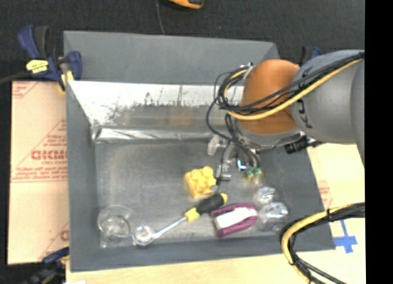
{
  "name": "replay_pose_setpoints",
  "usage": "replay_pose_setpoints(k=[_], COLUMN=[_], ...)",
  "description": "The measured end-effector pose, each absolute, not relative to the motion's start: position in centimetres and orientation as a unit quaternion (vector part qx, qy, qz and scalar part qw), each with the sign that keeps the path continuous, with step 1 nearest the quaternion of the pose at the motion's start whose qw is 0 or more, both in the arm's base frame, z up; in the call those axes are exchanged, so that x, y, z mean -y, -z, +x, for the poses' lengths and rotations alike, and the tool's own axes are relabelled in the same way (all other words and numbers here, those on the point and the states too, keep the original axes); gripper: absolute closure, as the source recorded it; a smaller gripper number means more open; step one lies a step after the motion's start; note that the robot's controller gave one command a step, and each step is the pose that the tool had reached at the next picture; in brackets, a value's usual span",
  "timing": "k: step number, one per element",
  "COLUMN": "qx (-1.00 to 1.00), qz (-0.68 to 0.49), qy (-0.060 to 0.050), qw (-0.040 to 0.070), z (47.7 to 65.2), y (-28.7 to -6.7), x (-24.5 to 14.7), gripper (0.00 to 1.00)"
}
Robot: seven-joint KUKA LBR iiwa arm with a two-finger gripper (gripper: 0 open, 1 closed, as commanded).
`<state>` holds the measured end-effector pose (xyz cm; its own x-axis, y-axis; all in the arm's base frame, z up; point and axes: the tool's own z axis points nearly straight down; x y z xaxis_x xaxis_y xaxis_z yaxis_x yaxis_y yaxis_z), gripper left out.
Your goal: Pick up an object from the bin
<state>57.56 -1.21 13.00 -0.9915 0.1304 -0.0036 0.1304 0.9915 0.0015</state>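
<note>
Bare bin floor at left, yellow block, screwdriver crowding lower right

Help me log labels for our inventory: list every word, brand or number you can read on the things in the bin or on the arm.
None can be read.
Yellow block, screwdriver, purple and white thing, clear cup, clear plastic piece: no print that I can make out.
Arm: any marking is too blurred to read.

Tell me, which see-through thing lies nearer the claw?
The crumpled clear one beside the purple-and-white object, just below the claw; the round clear cup sits far left.
</note>
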Motion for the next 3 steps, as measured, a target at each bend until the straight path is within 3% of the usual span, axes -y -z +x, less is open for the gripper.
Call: replay_pose_setpoints(k=[1,2,3], qx=[-0.998,-0.991,-0.991], qz=[0.063,0.133,0.133], qy=[-0.001,-0.003,-0.003], qw=[0.005,0.007,0.007], z=[58.05,57.83,57.84], y=[-6.79,-7.29,-7.30], x=[0.28,1.08,1.08], gripper=[0.00,1.00,1.00])
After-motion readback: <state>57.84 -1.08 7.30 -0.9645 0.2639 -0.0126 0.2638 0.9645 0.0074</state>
